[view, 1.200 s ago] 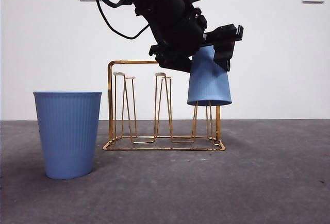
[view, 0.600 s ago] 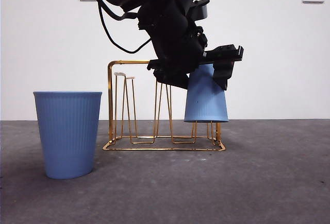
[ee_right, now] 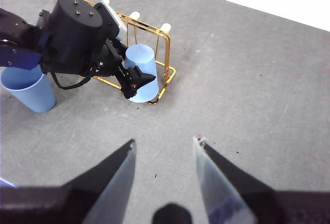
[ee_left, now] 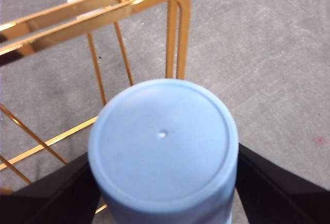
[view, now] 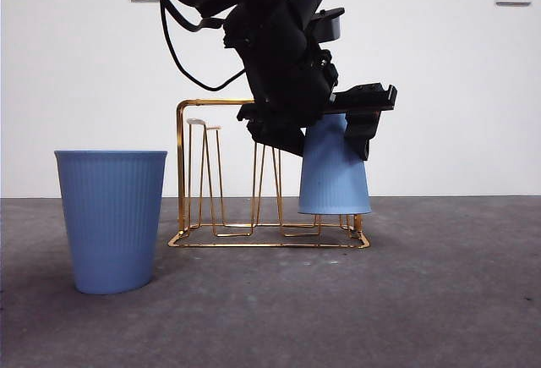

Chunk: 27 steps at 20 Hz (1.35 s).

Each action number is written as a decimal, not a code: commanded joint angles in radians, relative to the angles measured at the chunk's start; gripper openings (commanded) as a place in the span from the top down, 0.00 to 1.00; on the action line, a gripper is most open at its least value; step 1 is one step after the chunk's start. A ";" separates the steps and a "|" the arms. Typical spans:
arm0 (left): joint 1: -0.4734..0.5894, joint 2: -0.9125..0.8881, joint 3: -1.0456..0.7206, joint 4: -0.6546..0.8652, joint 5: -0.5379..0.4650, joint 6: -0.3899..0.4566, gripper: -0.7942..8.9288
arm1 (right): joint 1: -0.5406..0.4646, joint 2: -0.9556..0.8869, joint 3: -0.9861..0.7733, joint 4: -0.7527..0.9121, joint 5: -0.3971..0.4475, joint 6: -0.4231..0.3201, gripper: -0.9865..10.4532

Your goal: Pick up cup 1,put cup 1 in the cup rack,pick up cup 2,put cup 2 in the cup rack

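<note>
The ribbed light-blue plastic cup (view: 335,172) hangs upside down over the end of the shiny gold wire cup rack (view: 216,173) — its flat bottom faces up and its open rim sits low, just above the rack's rectangular wire base. In the left wrist view the cup's round bottom (ee_left: 163,141) fills the space between the two black jaws, which press on its sides; the left gripper (view: 325,118) holds the cup, reaching down into the front view as a big dark arm with a looping black cable. The rack's arched handle frame (ee_left: 178,28) stands just beside the cup. The rack's thin pegs rise beside the cup, one white tip (view: 195,121) showing at the far end of the frame.

A second cup — a ribbed blue plastic one (view: 112,220) — stands upright on the grey table (view: 439,300), mouth up, apart from the rack at its other end.

The right gripper (ee_right: 164,154) hovers high and well apart, its jaws spread with nothing between them, looking down on the rack (ee_right: 154,54), the held cup (ee_right: 142,72) and the standing cup (ee_right: 31,92).
</note>
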 commanded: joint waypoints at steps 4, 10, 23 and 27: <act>0.000 0.029 -0.011 -0.030 0.064 -0.022 0.52 | 0.000 -0.003 -0.008 -0.023 0.000 -0.005 0.74; 0.002 0.029 -0.011 -0.091 0.107 -0.022 0.44 | 0.000 -0.003 -0.008 -0.023 0.000 -0.008 0.74; 0.003 0.020 -0.010 -0.280 0.220 -0.042 0.40 | 0.000 -0.003 -0.008 -0.023 0.000 -0.015 0.74; 0.003 -0.005 -0.010 -0.353 0.220 -0.044 0.40 | 0.000 -0.003 -0.008 -0.023 0.000 -0.016 0.74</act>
